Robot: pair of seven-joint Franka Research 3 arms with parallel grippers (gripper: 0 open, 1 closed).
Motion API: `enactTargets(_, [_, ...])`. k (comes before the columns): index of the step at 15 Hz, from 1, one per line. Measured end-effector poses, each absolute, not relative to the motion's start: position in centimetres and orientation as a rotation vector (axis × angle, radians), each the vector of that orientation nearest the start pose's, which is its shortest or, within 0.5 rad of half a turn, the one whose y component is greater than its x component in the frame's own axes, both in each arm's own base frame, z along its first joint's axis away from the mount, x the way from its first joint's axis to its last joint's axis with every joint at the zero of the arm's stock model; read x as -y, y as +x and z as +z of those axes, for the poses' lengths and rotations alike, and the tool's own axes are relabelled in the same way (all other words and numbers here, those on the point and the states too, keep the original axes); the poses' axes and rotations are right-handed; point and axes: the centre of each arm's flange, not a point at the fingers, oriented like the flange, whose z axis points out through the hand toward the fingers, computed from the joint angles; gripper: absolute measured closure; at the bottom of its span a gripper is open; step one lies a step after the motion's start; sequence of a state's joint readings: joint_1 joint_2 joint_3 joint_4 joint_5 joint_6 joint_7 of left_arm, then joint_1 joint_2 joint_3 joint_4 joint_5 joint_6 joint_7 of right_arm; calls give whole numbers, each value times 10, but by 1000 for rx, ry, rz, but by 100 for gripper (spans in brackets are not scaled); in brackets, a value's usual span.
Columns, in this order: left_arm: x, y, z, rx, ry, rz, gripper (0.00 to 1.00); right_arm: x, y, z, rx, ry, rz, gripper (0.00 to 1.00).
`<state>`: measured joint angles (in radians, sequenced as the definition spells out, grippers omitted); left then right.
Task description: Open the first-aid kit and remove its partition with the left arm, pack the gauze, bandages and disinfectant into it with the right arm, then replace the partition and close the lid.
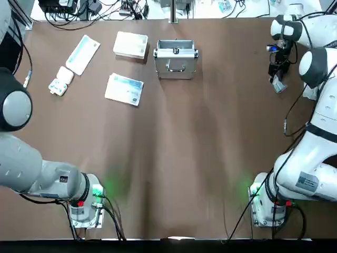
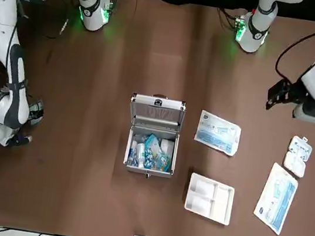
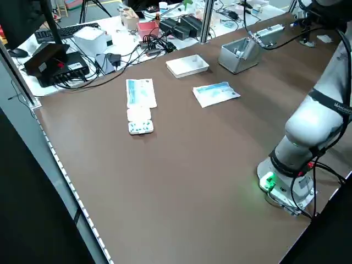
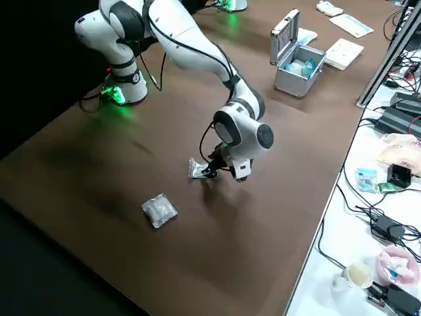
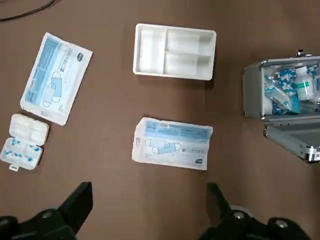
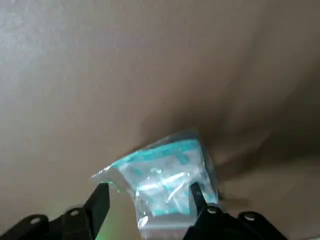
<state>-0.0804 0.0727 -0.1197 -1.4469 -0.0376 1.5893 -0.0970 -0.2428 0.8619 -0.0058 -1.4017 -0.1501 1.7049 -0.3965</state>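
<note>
The silver first-aid kit (image 1: 175, 58) stands open at the table's far middle, its lid (image 2: 157, 111) upright. Inside lie blue-printed packets and the disinfectant (image 5: 303, 86). The whitish partition (image 1: 130, 44) rests on the table beside the case, on its left. My right gripper (image 6: 149, 200) is at the far right of the table, low over the surface, open around a clear teal-printed dressing packet (image 6: 165, 177). Another greyish packet (image 4: 158, 210) lies on the table nearby. My left gripper (image 5: 147, 210) hovers high over the left side, open and holding nothing.
Two flat blue-and-white printed packets (image 1: 124, 89) (image 1: 82, 54) and a small white pill box (image 1: 60, 81) lie left of the case. Cables and equipment crowd the bench beyond the far edge. Both arm bases (image 1: 87, 203) (image 1: 268, 203) sit at the near edge.
</note>
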Motion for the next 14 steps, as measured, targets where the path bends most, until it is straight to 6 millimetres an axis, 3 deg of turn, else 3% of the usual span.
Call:
enactTargets(2, [112,565,641,-154,-3190,-86,0,176,637,153,322,-2964,880,30])
enactTargets(4, [108,566,636,-141,-3189,-71,0,177,638,154,324,-2969,875,44])
enactTargets(6, [100,567,634,-118,-3189,-63,0,176,638,154,325,-2971,872,47])
enactTargets(9, [84,570,633,-77,-3189,-62,0,174,640,155,330,-2972,869,77])
enactTargets(12, [81,570,632,-67,-3187,-56,0,171,641,156,337,-2971,864,79])
enactTargets(14, [68,571,628,-34,-3180,-35,0,165,645,159,340,-2977,849,88])
